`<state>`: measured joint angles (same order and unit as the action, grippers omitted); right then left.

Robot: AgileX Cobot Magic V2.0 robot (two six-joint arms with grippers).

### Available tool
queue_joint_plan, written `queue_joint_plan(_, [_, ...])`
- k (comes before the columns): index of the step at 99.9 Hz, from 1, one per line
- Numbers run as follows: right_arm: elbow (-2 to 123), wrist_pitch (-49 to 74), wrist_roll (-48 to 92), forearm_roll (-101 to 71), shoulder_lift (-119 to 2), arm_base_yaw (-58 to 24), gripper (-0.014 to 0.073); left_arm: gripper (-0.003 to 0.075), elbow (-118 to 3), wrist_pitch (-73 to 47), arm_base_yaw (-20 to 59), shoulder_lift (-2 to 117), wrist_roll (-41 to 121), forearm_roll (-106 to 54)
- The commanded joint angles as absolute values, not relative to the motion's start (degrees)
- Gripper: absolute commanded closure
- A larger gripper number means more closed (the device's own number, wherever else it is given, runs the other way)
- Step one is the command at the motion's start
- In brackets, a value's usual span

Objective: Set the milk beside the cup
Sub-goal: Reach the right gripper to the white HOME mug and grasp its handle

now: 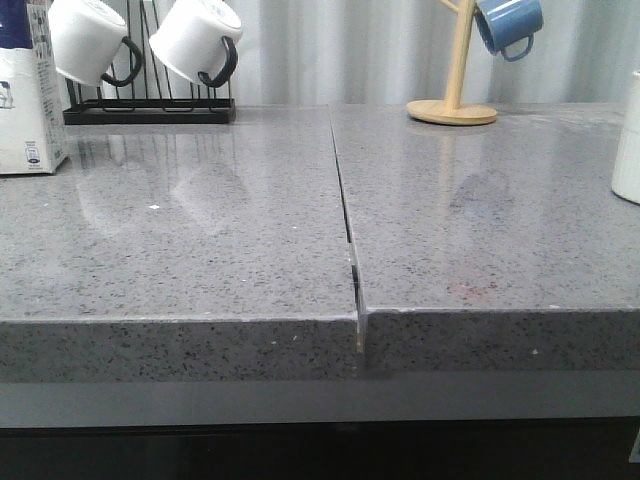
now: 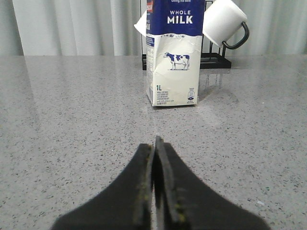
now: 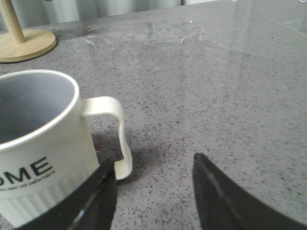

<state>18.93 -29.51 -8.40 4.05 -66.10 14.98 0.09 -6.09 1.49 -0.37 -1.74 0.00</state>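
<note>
The milk carton (image 2: 174,57), white with a blue top and a cow picture, stands upright on the grey counter. It also shows at the far left edge of the front view (image 1: 28,90). My left gripper (image 2: 155,143) is shut and empty, low over the counter, some way short of the carton. The white HOME cup (image 3: 41,143) stands close by my right gripper (image 3: 153,165), its handle (image 3: 112,129) next to one finger. The right gripper is open and empty. The cup shows as a white sliver at the right edge of the front view (image 1: 628,150). Neither arm shows in the front view.
A black rack (image 1: 150,110) with two rounded white mugs (image 1: 195,40) with black handles stands at the back left, right behind the milk. A wooden mug tree (image 1: 455,95) with a blue mug (image 1: 508,25) stands at the back right. A seam (image 1: 348,230) splits the counter.
</note>
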Motion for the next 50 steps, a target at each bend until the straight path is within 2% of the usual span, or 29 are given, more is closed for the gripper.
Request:
queue_joint_plan(1, [21.5, -36.4, -8.0, 3.9, -67.8, 15.0, 0.0211, 0.0741, 2.5, -1.5, 1.5, -2.1, -2.0, -0.4])
queue_joint_plan(50, [28.7, -36.6, -8.4, 5.7, -80.0, 13.7, 0.0211, 0.0741, 2.5, -1.5, 1.5, -2.1, -2.0, -0.4])
